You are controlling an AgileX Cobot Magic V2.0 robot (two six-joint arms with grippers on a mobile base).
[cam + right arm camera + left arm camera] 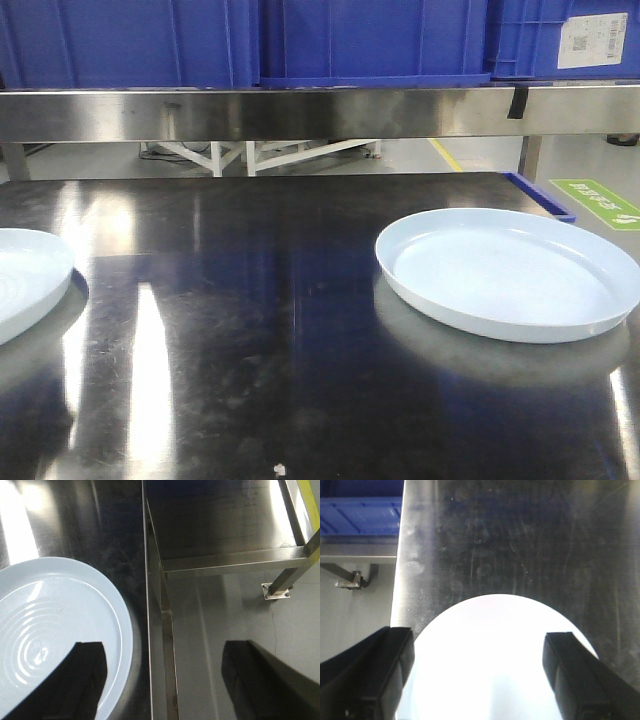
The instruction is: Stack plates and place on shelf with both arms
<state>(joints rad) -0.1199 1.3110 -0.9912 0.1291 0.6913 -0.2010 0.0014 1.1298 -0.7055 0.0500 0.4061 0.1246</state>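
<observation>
Two pale-blue plates lie on the dark steel table (260, 300). One plate (515, 270) is at the right, the other plate (25, 275) is cut off by the left edge. Neither arm shows in the front view. In the left wrist view my left gripper (477, 672) is open, hovering over the left plate (490, 665), which looks washed-out white between the fingers (380, 675). In the right wrist view my right gripper (165, 680) is open above the table's right edge; its left finger (75, 680) is over the right plate (55, 640), its right finger beyond the edge.
A steel shelf rail (320, 112) runs across the back above the table, with blue plastic crates (350, 40) on it. The table's right edge (148, 630) drops to a lower steel frame and grey floor. Its left edge (402, 570) shows in the left wrist view.
</observation>
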